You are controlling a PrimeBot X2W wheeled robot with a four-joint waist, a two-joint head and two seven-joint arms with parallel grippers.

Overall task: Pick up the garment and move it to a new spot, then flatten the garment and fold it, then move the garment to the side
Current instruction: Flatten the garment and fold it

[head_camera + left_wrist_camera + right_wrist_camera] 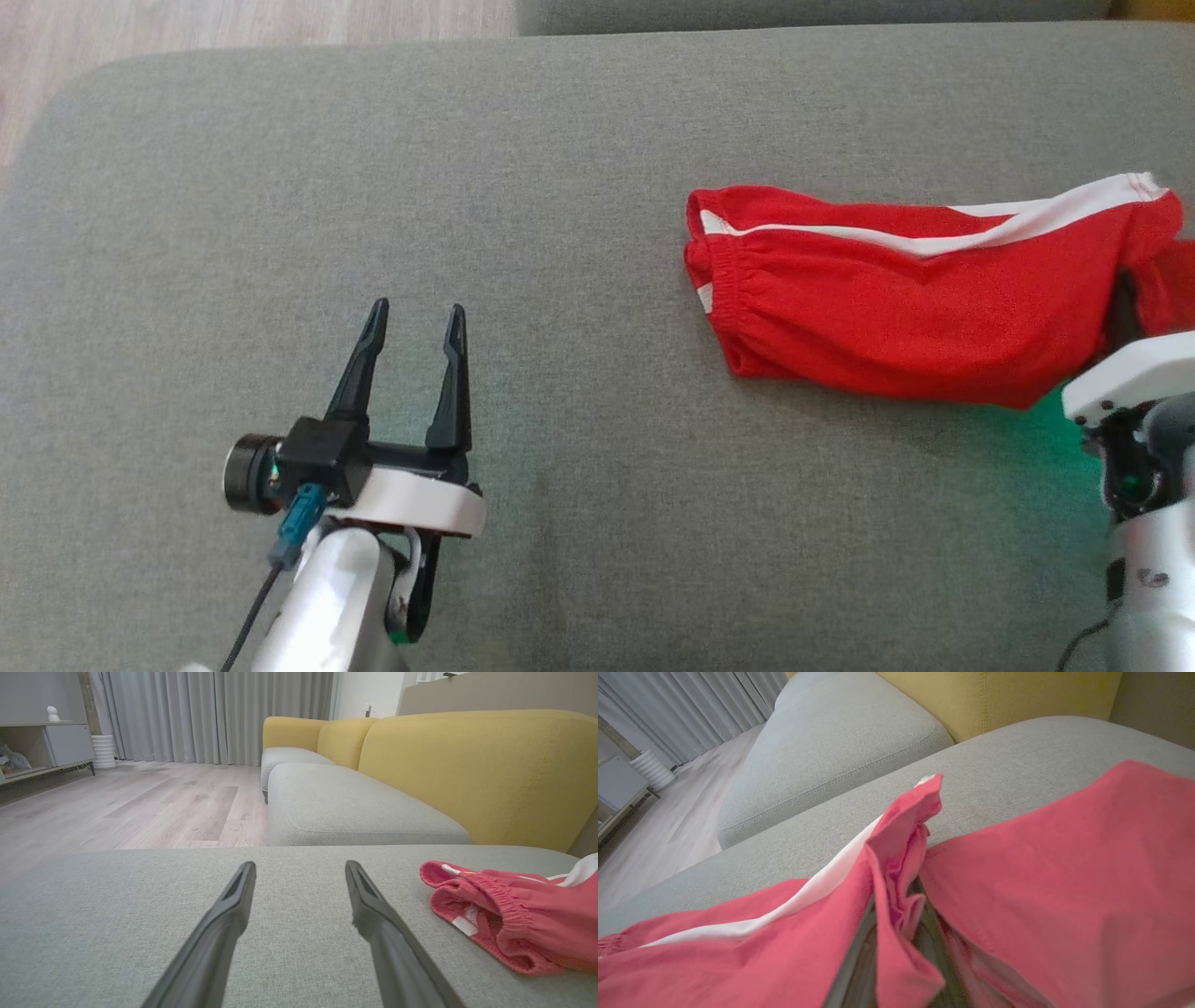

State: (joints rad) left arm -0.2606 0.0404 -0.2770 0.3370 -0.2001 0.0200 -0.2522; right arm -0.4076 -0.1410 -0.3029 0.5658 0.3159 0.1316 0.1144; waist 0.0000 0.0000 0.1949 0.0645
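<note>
Grey cushion (560, 233), garment (887, 299) in right claw (1123, 303)

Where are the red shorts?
The red shorts lie on the grey sofa cushion, right of the head view, one end pinched in the right tool.

We see a red fabric garment (896, 308) with a white stripe running along its upper part. Under it lies a plain grey woven sofa cushion (560, 187), with a faint green glow on the weave just below the garment's right end. Left of the garment, the left gripper (415, 319) has black fingers, a white wrist plate and a teal plug. Behind the garment we see a mustard-yellow backrest (467, 765), and farther off pale wood-grain floor planks (140, 798) and grey pleated curtains (210, 714).
</note>
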